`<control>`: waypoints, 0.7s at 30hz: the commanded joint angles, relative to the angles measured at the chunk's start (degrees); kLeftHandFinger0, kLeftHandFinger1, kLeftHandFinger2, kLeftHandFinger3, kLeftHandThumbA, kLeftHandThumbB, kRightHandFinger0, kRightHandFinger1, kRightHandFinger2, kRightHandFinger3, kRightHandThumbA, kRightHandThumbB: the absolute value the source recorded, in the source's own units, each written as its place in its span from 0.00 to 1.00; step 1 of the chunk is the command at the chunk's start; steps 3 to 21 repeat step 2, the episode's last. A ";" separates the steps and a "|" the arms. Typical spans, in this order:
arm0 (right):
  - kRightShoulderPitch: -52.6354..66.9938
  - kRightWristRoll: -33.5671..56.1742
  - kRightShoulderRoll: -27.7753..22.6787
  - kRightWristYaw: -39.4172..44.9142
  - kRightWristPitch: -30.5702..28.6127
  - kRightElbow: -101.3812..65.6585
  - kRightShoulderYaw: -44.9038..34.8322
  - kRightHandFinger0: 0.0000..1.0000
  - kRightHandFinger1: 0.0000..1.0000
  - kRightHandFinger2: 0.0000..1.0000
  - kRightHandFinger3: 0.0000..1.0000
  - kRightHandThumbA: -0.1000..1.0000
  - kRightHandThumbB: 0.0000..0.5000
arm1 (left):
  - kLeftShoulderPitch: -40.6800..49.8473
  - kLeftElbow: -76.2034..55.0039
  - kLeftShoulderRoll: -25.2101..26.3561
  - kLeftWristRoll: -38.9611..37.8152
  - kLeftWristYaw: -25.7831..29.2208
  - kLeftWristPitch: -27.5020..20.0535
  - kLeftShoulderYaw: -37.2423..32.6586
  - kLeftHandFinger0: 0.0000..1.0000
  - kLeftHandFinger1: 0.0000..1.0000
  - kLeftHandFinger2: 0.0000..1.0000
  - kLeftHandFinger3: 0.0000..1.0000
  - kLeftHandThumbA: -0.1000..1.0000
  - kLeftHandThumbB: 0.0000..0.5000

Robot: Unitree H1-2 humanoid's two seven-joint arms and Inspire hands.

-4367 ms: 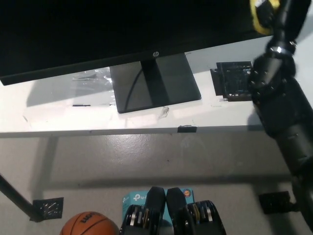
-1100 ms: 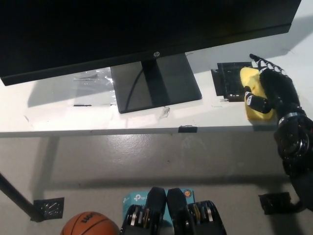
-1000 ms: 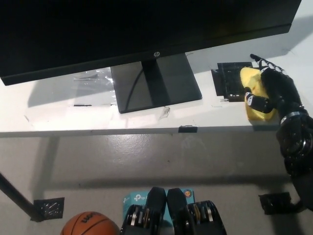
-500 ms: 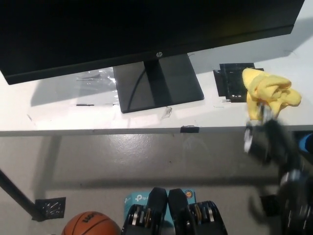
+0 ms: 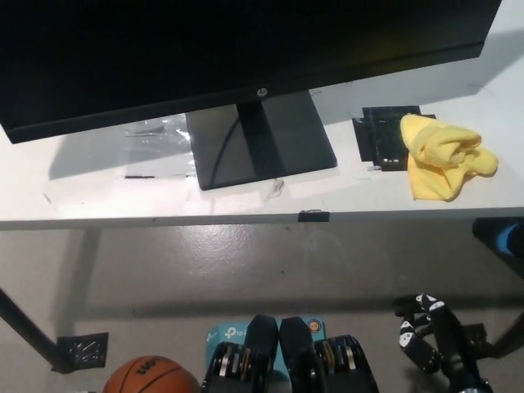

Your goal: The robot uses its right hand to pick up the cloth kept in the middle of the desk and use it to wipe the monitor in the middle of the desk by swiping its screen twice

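The crumpled yellow cloth [image 5: 444,164] lies on the white desk [image 5: 98,192] near its front edge toward the right end, touching a black square mat [image 5: 383,137]. The black monitor [image 5: 205,49] stands mid-desk. The black right hand [image 5: 432,342] hangs below the desk — fingers apart, holding nothing.

white desk [image 5: 98,192], grey floor [image 5: 246,270], basketball [image 5: 151,375]
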 commanded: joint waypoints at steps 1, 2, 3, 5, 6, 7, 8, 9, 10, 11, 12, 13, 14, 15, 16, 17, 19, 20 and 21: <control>-3.23 11.28 0.80 -6.43 -16.75 3.41 -3.22 0.32 0.39 0.48 0.61 0.10 0.28 | -1.25 -1.80 1.73 -0.33 0.40 -1.06 1.37 1.00 1.00 1.00 0.88 0.30 0.52; -3.23 11.28 0.80 -6.43 -16.75 3.41 -3.22 0.32 0.39 0.48 0.61 0.10 0.28 | -1.25 -1.80 1.73 -0.33 0.40 -1.06 1.37 1.00 1.00 1.00 0.88 0.30 0.52; -3.23 11.28 0.80 -6.43 -16.75 3.41 -3.22 0.32 0.39 0.48 0.61 0.10 0.28 | -1.25 -1.80 1.73 -0.33 0.40 -1.06 1.37 1.00 1.00 1.00 0.88 0.30 0.52; -3.23 11.28 0.80 -6.43 -16.75 3.41 -3.22 0.32 0.39 0.48 0.61 0.10 0.28 | -1.25 -1.80 1.73 -0.33 0.40 -1.06 1.37 1.00 1.00 1.00 0.88 0.30 0.52; -3.23 11.28 0.80 -6.43 -16.75 3.41 -3.22 0.32 0.39 0.48 0.61 0.10 0.28 | -1.25 -1.80 1.73 -0.33 0.40 -1.06 1.37 1.00 1.00 1.00 0.88 0.30 0.52; -3.23 11.28 0.80 -6.43 -16.75 3.41 -3.22 0.32 0.39 0.48 0.61 0.10 0.28 | -1.25 -1.80 1.73 -0.33 0.40 -1.06 1.37 1.00 1.00 1.00 0.88 0.30 0.52; -3.23 11.28 0.80 -6.43 -16.75 3.41 -3.22 0.32 0.39 0.48 0.61 0.10 0.28 | -1.25 -1.80 1.73 -0.33 0.40 -1.06 1.37 1.00 1.00 1.00 0.88 0.30 0.52; -3.23 11.28 0.80 -6.43 -16.75 3.41 -3.22 0.32 0.39 0.48 0.61 0.10 0.28 | -1.25 -1.80 1.73 -0.33 0.40 -1.06 1.37 1.00 1.00 1.00 0.88 0.30 0.52; -3.23 11.28 0.80 -6.43 -16.75 3.41 -3.22 0.32 0.39 0.48 0.61 0.10 0.28 | -1.25 -1.80 1.73 -0.33 0.40 -1.06 1.37 1.00 1.00 1.00 0.88 0.30 0.52; -3.23 11.28 0.80 -6.43 -16.75 3.41 -3.22 0.32 0.39 0.48 0.61 0.10 0.28 | -1.25 -1.80 1.73 -0.33 0.40 -1.06 1.37 1.00 1.00 1.00 0.88 0.30 0.52; -3.23 11.28 0.80 -6.43 -16.75 3.41 -3.22 0.32 0.39 0.48 0.61 0.10 0.28 | -1.25 -1.80 1.73 -0.33 0.40 -1.06 1.37 1.00 1.00 1.00 0.88 0.30 0.52; -3.23 11.28 0.80 -6.43 -16.75 3.41 -3.22 0.32 0.39 0.48 0.61 0.10 0.28 | -1.25 -1.80 1.73 -0.33 0.40 -1.06 1.37 1.00 1.00 1.00 0.88 0.30 0.52; -3.23 11.28 0.80 -6.43 -16.75 3.41 -3.22 0.32 0.39 0.48 0.61 0.10 0.28 | -1.25 -1.80 1.73 -0.33 0.40 -1.06 1.37 1.00 1.00 1.00 0.88 0.30 0.52; -3.23 11.28 0.80 -6.43 -16.75 3.41 -3.22 0.32 0.39 0.48 0.61 0.10 0.28 | -1.25 -1.80 1.73 -0.33 0.40 -1.06 1.37 1.00 1.00 1.00 0.88 0.30 0.52; -3.23 11.28 0.80 -6.43 -16.75 3.41 -3.22 0.32 0.39 0.48 0.61 0.10 0.28 | -1.25 -1.80 1.73 -0.33 0.40 -1.06 1.37 1.00 1.00 1.00 0.88 0.30 0.52; -3.23 11.28 0.80 -6.43 -16.75 3.41 -3.22 0.32 0.39 0.48 0.61 0.10 0.28 | -1.25 -1.80 1.73 -0.33 0.40 -1.06 1.37 1.00 1.00 1.00 0.88 0.30 0.52; -3.23 11.28 0.80 -6.43 -16.75 3.41 -3.22 0.32 0.39 0.48 0.61 0.10 0.28 | -1.25 -1.80 1.73 -0.33 0.40 -1.06 1.37 1.00 1.00 1.00 0.88 0.30 0.52; -3.23 11.28 0.80 -6.43 -16.75 3.41 -3.22 0.32 0.39 0.48 0.61 0.10 0.28 | -1.25 -1.80 1.73 -0.33 0.40 -1.06 1.37 1.00 1.00 1.00 0.88 0.30 0.52; -3.23 11.28 0.80 -6.43 -16.75 3.41 -3.22 0.32 0.39 0.48 0.61 0.10 0.28 | -1.25 -1.80 1.73 -0.33 0.40 -1.06 1.37 1.00 1.00 1.00 0.88 0.30 0.52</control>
